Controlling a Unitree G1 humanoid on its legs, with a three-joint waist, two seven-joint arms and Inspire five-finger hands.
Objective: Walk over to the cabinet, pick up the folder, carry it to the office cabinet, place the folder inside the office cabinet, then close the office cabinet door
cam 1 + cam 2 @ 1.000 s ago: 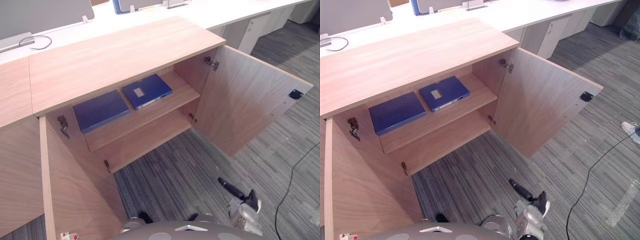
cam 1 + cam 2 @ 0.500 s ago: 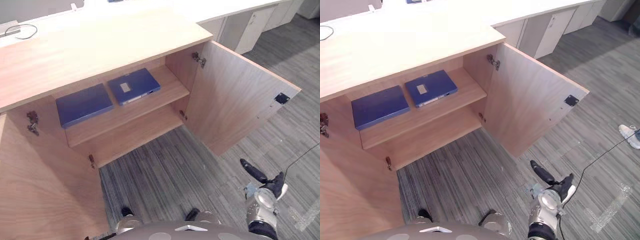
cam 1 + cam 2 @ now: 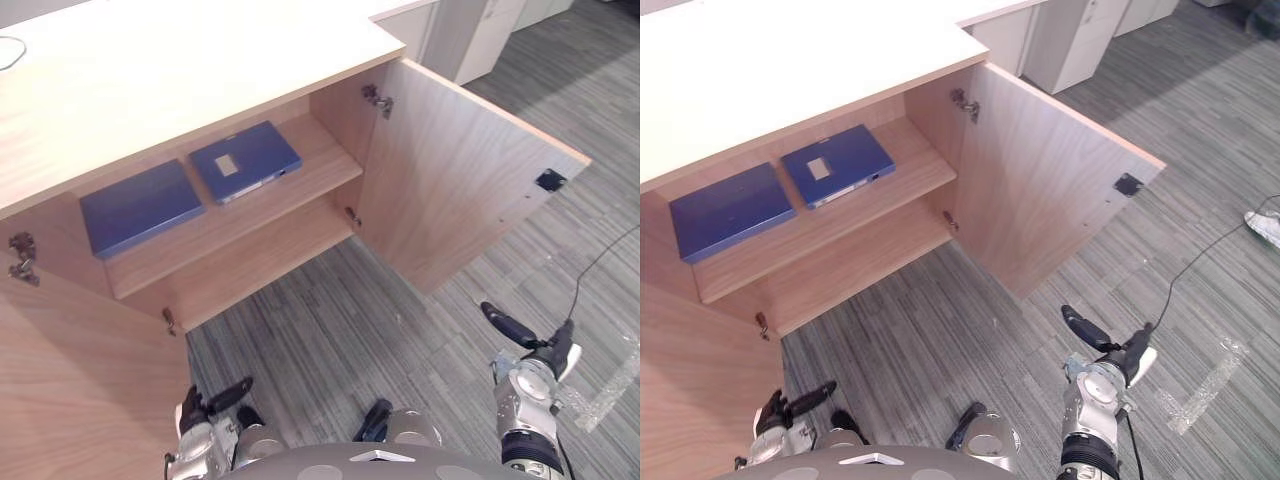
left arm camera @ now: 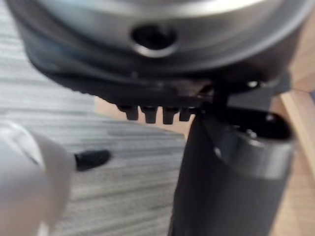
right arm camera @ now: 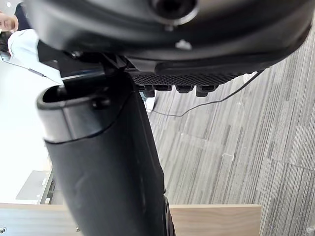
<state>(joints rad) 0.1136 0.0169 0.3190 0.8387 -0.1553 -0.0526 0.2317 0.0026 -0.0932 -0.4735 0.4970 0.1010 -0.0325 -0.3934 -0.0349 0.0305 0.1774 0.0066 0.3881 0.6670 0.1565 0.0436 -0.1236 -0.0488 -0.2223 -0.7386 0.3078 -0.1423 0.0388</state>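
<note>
I am looking down into the wooden cabinet [image 3: 200,70], and both of its doors are standing open. The right door [image 3: 470,190] is sticking out toward me on the right side. The left door [image 3: 80,370] is standing close to me on the near left. Two blue folders are lying flat on the shelf [image 3: 300,195] inside the cabinet, just beside each other. The folder with the label [image 3: 245,160] is lying on the right, nearer the right door. The plain folder [image 3: 140,205] is lying to the left of it. Nothing is touching either folder. My left hand [image 3: 205,412] is hanging low at the near left, beside the left door and over the grey striped floor [image 3: 350,330]. Its fingers are pointing out straight and it is holding nothing. My right hand [image 3: 535,345] is hanging at the near right, over the floor and in front of the right door. Its fingers are reaching out straight too, so it is wide and carrying nothing. Both hands are staying well apart from the folders. A small dark latch piece [image 3: 547,180] is sitting near the outer edge of the right door. White drawer units [image 3: 1070,40] are standing far off behind the cabinet on the right. A strip of tape [image 3: 1205,385] is lying on the floor at the near right, and a person's shoe [image 3: 1262,226] is peeking in at the right edge.
</note>
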